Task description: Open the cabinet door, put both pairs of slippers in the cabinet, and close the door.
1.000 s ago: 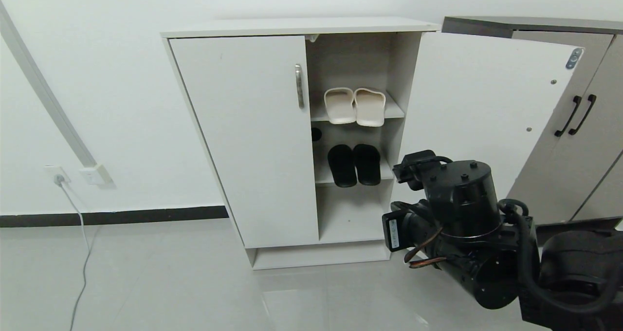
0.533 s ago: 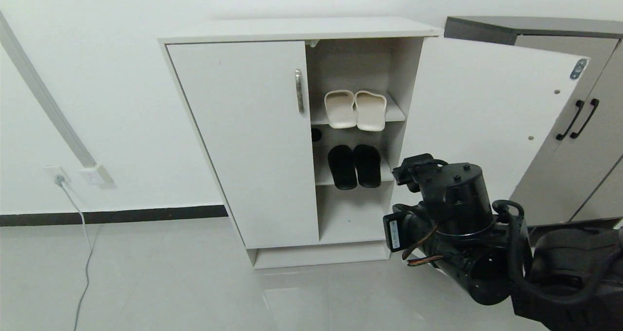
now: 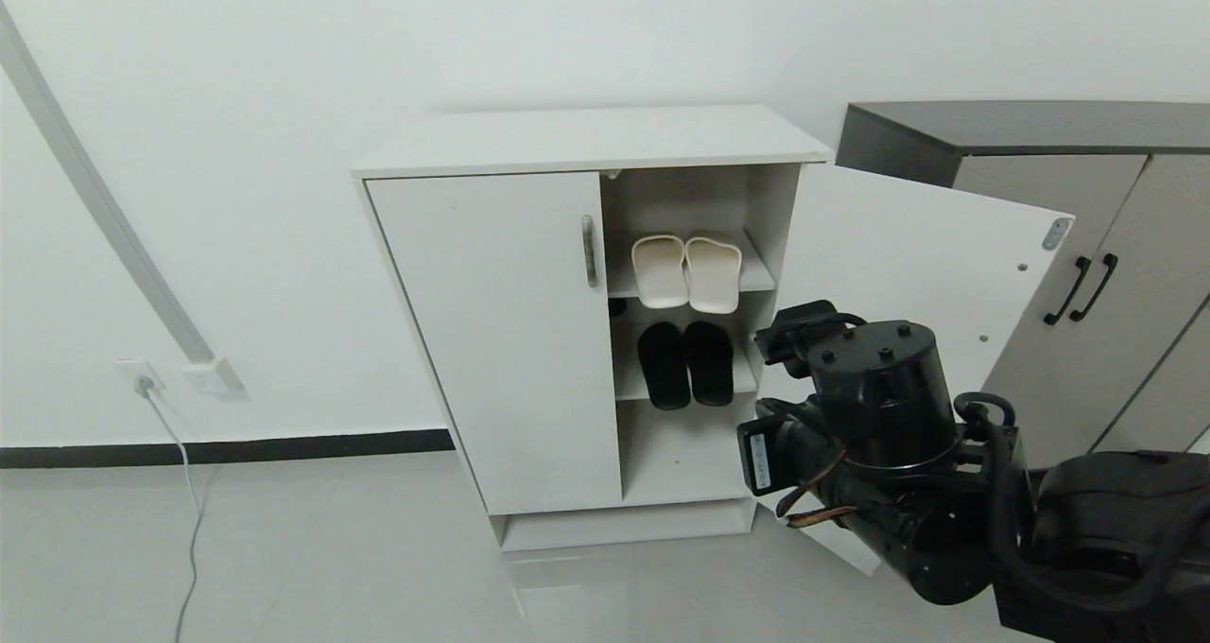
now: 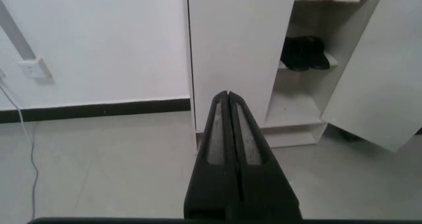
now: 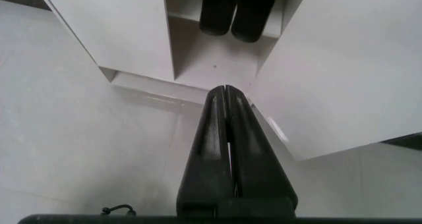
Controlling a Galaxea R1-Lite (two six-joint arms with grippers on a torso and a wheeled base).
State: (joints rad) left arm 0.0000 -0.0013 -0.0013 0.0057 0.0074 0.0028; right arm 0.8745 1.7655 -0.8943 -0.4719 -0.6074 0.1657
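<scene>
Beyond the right pincer (image 5: 226,93), clenched and empty, black slippers (image 5: 252,13) sit cut off. Left pincer (image 4: 228,100) clenched too, empty.

- A white cabinet (image 3: 492,340) stands on the pale tiled floor (image 3: 284,567), its right door (image 3: 907,274) swung open.
- Upper shelf (image 3: 758,276): a pair of cream slippers (image 3: 686,272), side by side at the front edge.
- Middle shelf (image 3: 626,388): a pair of black slippers (image 3: 685,363), also side by side.
</scene>
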